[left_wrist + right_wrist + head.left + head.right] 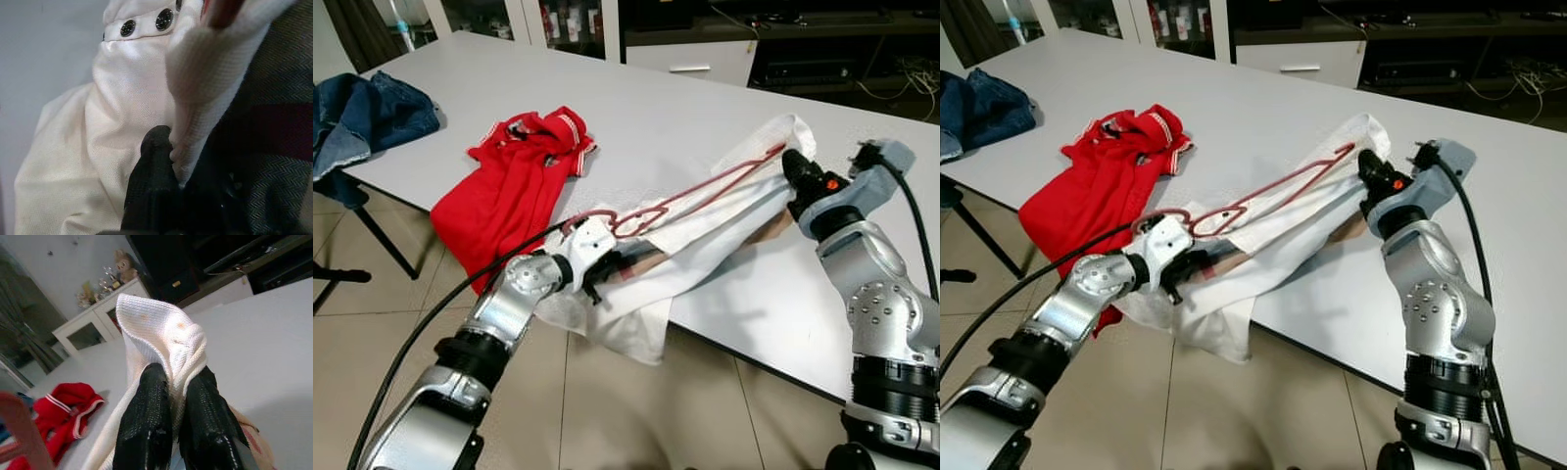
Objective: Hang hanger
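A white knit shirt point(705, 230) draped over the grey table's edge point(773, 343) is pinched by the right gripper point(178, 382) and left gripper point(168, 147). A thin red wire hanger point(695, 191) is partly inside it.

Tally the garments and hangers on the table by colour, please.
White shirt: 1
Red shirt: 1
Blue denim garment: 1
Red hanger: 1
Total: 4
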You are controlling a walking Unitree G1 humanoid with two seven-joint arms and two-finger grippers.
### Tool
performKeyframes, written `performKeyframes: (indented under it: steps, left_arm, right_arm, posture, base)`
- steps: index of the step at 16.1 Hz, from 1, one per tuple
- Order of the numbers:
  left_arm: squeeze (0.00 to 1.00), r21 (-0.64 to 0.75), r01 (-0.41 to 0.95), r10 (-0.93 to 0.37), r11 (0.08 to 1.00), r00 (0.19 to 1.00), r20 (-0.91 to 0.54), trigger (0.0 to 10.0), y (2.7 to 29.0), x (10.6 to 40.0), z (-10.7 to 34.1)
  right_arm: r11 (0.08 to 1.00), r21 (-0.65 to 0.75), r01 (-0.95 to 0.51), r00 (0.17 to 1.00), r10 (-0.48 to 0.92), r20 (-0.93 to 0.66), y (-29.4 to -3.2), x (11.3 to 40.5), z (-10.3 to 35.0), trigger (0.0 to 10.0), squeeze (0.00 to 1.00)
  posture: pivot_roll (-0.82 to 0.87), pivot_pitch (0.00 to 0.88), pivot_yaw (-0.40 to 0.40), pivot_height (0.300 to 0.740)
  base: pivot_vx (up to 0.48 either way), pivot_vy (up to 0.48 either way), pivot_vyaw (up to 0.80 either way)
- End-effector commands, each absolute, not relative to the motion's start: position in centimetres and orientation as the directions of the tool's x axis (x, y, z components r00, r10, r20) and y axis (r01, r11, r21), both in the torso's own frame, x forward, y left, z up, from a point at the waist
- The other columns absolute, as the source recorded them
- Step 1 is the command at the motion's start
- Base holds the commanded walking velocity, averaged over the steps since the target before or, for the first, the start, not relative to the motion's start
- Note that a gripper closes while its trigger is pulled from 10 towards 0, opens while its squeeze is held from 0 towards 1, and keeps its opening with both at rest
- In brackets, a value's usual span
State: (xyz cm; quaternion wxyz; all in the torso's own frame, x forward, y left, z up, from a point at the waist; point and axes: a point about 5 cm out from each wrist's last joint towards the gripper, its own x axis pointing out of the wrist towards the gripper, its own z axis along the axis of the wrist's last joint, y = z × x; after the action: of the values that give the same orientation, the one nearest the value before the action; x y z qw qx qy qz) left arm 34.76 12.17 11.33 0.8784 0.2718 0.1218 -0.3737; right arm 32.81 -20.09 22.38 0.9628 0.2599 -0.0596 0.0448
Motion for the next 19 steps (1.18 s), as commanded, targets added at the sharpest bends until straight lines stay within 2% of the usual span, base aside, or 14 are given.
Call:
performKeyframes:
  steps: [1,3,4,7,9,10,11,12,13,15,18,19]
  left_arm:
    - [0.0,0.231,0.72,-0.373,0.655,0.574,-0.729,10.0,17.8,31.1,3.9]
    - [0.0,0.246,0.663,-0.287,0.707,0.586,-0.758,10.0,18.6,31.1,3.3]
    - [0.0,0.254,0.641,-0.264,0.724,0.598,-0.757,10.0,18.8,31.3,3.3]
    - [0.0,0.259,0.586,-0.227,0.768,0.627,-0.745,10.0,19.3,31.7,3.6]
    - [0.0,0.263,0.597,-0.23,0.758,0.621,-0.749,10.0,19.3,31.7,3.6]
    - [0.0,0.265,0.597,-0.228,0.757,0.621,-0.75,10.0,19.2,31.8,3.6]
    - [0.0,0.27,0.599,-0.224,0.754,0.621,-0.751,10.0,19.0,31.9,3.6]
    - [0.0,0.279,0.605,-0.222,0.746,0.621,-0.752,10.0,18.9,32.0,3.7]
    - [0.0,0.288,0.612,-0.221,0.737,0.62,-0.752,10.0,18.7,32.2,3.9]
    - [0.0,0.298,0.627,-0.246,0.72,0.632,-0.735,10.0,17.9,32.9,4.7]
    - [0.0,0.291,0.654,-0.316,0.699,0.647,-0.694,10.0,16.1,33.7,5.9]
    - [0.0,0.29,0.687,-0.372,0.666,0.643,-0.67,10.0,15.0,33.7,6.3]
  right_arm:
    - [0.876,0.473,-0.088,0.905,-0.128,0.405,-23.9,30.6,27.4,0.0,0.0]
    - [0.927,0.331,-0.178,0.858,-0.019,0.513,-22.4,29.2,29.4,0.0,0.0]
    - [0.933,0.303,-0.193,0.843,0.0,0.538,-22.1,28.6,29.8,0.0,0.0]
    - [0.97,0.178,-0.166,0.813,0.032,0.581,-22.1,26.8,30.4,0.0,0.0]
    - [0.982,-0.05,-0.185,0.785,0.178,0.593,-20.3,25.7,31.0,0.0,0.0]
    - [0.975,-0.119,-0.188,0.778,0.221,0.589,-19.6,25.5,31.2,0.0,0.0]
    - [0.952,-0.265,-0.153,0.783,0.28,0.556,-18.7,25.3,31.2,0.0,0.0]
    - [0.856,-0.51,-0.084,0.796,0.366,0.483,-17.4,25.4,30.7,0.0,0.0]
    - [0.695,-0.718,-0.043,0.798,0.457,0.394,-16.0,25.3,30.0,0.0,0.0]
    - [0.536,-0.843,-0.055,0.801,0.528,0.283,-14.3,25.5,28.4,0.0,0.0]
    - [0.421,-0.906,-0.043,0.863,0.473,0.178,-14.8,26.7,26.4,0.0,0.0]
    - [0.384,-0.922,-0.041,0.904,0.408,0.13,-15.7,27.4,25.3,0.0,0.0]
  posture:
    - [-0.06,0.097,0.052,0.74]
    - [-0.06,0.096,0.052,0.74]
    - [-0.07,0.095,0.052,0.74]
    - [-0.07,0.095,0.055,0.74]
    - [-0.08,0.095,0.06,0.74]
    - [-0.08,0.095,0.062,0.74]
    - [-0.08,0.095,0.063,0.74]
    - [-0.08,0.096,0.066,0.74]
    - [-0.08,0.096,0.066,0.74]
    - [-0.08,0.097,0.071,0.74]
    - [-0.08,0.095,0.07,0.74]
    - [-0.08,0.094,0.07,0.74]
  base:
    - [0.0,0.0,0.0]
    - [0.0,0.0,0.0]
    - [0.0,0.0,0.0]
    - [0.0,0.0,0.0]
    - [0.0,0.0,0.0]
    - [0.0,0.0,0.0]
    - [0.0,0.0,0.0]
    - [0.0,0.0,0.0]
    - [0.0,0.0,0.0]
    - [0.0,0.0,0.0]
    - [0.0,0.0,0.0]
    - [0.0,0.0,0.0]
